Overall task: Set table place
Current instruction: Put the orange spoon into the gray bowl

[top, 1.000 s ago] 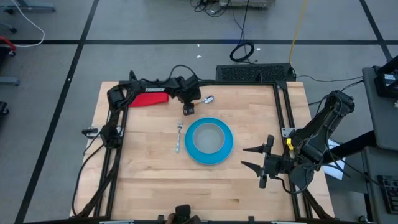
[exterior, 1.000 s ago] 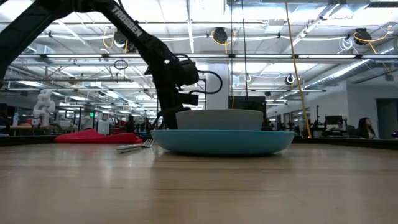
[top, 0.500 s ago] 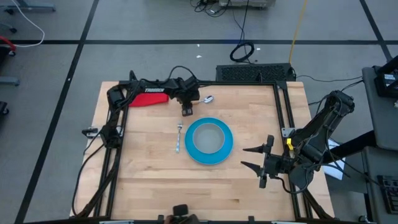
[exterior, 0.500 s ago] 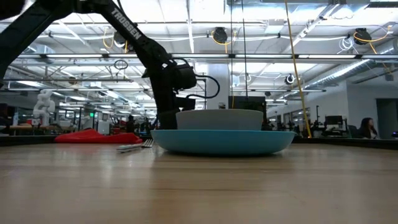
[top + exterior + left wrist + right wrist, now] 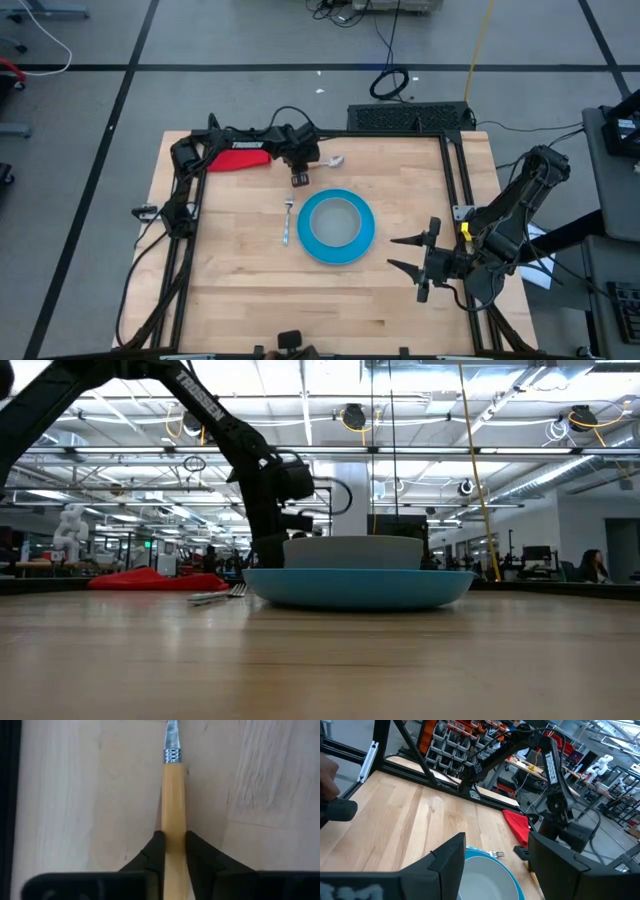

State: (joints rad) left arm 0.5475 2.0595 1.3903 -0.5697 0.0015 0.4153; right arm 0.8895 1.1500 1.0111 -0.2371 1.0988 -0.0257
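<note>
The spoon [image 5: 333, 160] lies flat on the table [image 5: 240, 280] near the far edge, with its silver bowl toward the right. Its tan handle [image 5: 174, 795] runs back under my left gripper [image 5: 299, 179], which points steeply down and is shut on it. The blue plate [image 5: 365, 238] sits mid-table with the grey bowl [image 5: 333, 221] in it. The fork [image 5: 287, 221] lies just left of the plate. My right gripper [image 5: 420, 262] hangs open, high beside the table's right edge. My left gripper pinches the spoon's tan handle [image 5: 174, 837] between its two fingers [image 5: 156, 851], one on each long side, well back from the silver neck [image 5: 171, 754]. The fingers come from above, slanting steeply down, across the handle. The spoon lies on the table.
A red cloth [image 5: 238, 160] lies at the far left, partly under the left arm. Black frame rails [image 5: 455, 180] run along the table's sides. Bare wood spreads across the near half of the table.
My left gripper's fingers have drawn together onto the spoon's handle. The arm has stayed over the same spot, and the spoon still lies where it was.
</note>
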